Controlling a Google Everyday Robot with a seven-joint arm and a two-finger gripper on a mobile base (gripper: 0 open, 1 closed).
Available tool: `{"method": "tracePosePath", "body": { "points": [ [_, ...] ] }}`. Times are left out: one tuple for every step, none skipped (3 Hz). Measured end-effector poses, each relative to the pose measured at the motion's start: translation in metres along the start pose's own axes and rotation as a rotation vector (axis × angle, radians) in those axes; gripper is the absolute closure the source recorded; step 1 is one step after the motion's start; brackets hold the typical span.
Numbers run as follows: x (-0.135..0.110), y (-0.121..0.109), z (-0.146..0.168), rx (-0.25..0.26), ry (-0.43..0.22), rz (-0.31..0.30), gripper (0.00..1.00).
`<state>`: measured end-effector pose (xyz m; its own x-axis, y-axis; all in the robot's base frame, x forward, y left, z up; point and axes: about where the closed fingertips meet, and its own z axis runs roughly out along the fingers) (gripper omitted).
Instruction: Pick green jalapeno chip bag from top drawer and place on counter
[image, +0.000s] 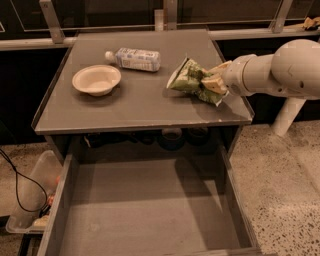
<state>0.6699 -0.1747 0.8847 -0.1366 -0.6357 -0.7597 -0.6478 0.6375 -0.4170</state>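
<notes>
Bench (140, 102) centre free, R edge taken
End effector (214, 84) releases chip bag (187, 80) at R edge; bowl (96, 80), bottle (134, 59) block rear L; drawer (150, 215) below unobstructed.

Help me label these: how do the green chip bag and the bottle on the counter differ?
The green jalapeno chip bag is crinkled green foil; the bottle is smooth plastic with a white label. The bag sits at the right of the counter, its end at the opening gripper; the bottle lies free at the back, on its side. Both rest on the counter.
</notes>
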Motion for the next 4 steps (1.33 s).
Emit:
{"method": "tracePosePath", "body": {
  "points": [
    [0.0000,0.0000,0.0000,0.000,0.000,0.000,0.36],
    [-0.0001,0.0001,0.0000,0.000,0.000,0.000,0.12],
    [-0.0001,0.0001,0.0001,0.000,0.000,0.000,0.00],
    [-0.0001,0.0001,0.0001,0.000,0.000,0.000,0.00]
  ]
}}
